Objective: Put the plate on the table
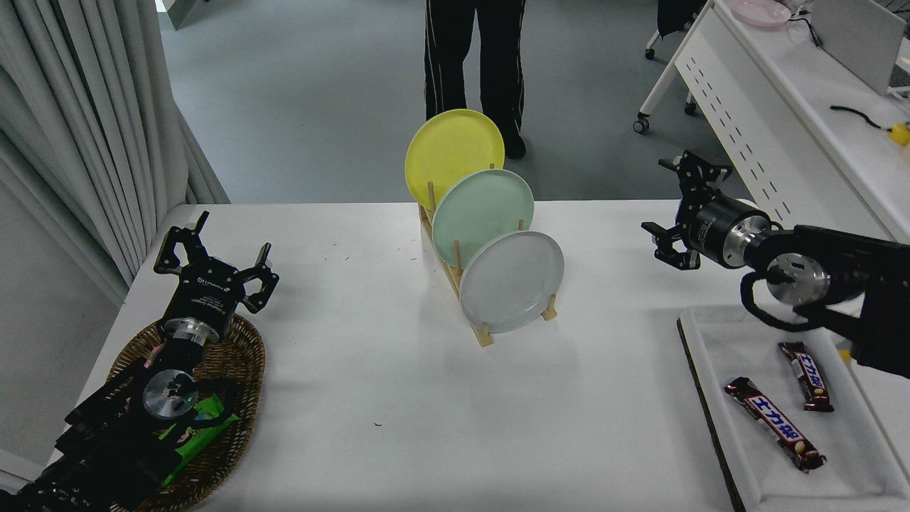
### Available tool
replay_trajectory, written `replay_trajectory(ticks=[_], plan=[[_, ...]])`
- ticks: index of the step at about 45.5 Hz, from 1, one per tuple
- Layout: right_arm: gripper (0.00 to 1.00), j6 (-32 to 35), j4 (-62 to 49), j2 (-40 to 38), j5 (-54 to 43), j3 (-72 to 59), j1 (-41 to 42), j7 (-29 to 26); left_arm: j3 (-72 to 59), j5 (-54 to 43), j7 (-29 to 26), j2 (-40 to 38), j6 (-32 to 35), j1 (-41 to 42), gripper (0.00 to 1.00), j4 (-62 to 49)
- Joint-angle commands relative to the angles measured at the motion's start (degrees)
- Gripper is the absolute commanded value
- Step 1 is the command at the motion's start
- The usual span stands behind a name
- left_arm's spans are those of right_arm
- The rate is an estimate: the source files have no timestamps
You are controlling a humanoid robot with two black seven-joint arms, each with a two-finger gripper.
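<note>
The light grey plate [512,280] stands on edge in the front slot of a wooden rack [483,333] at the middle of the white table [398,398]. A mint green plate [482,215] and a yellow plate [452,153] stand behind it in the same rack. My right gripper [667,205] is open and empty, raised over the table's far right side, well to the right of the grey plate. My left gripper [210,253] is open and parked at the lower left.
A wicker basket [234,419] with green packets lies under the left arm. A white tray [718,398] at the lower right holds two chocolate bars [775,425]. A person's legs [473,64] stand beyond the far edge. A white perforated-panel desk [775,135] stands at the upper right.
</note>
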Motion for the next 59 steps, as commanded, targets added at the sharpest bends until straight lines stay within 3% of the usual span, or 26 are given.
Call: replay_trajectory(ticks=[1,9,19,27,36,59], plan=[[1.00,-0.71,1.33,2.88,1.83,1.52,3.15,-12.39,0.00,-0.01,0.01,0.00,0.00,0.00,1.00,0.00],[1.00,-1.94,0.89,6.21,-1.85,5.48,2.89,-17.58,0.00,-0.01,0.01,0.00,0.00,0.00,1.00,0.00],[1.00,-7.30,-1.83,11.66,-7.83,7.59,3.42,-17.67,0.00,-0.01,0.01,0.00,0.00,0.00,1.00,-0.09],[1.00,-7.57,-6.58,16.50,-12.85,8.03,3.42,-17.67,0.00,-0.01,0.01,0.00,0.00,0.00,1.00,0.00],[1.00,-7.39,-9.13,21.16,-12.59,8.91,3.24,-17.67,0.00,-0.01,0.01,0.00,0.00,0.00,1.00,0.00],[0.97,-9.77,-10.45,22.92,-12.06,18.14,-1.24,-17.76,0.00,-0.01,0.01,0.00,0.00,0.00,1.00,0.00]])
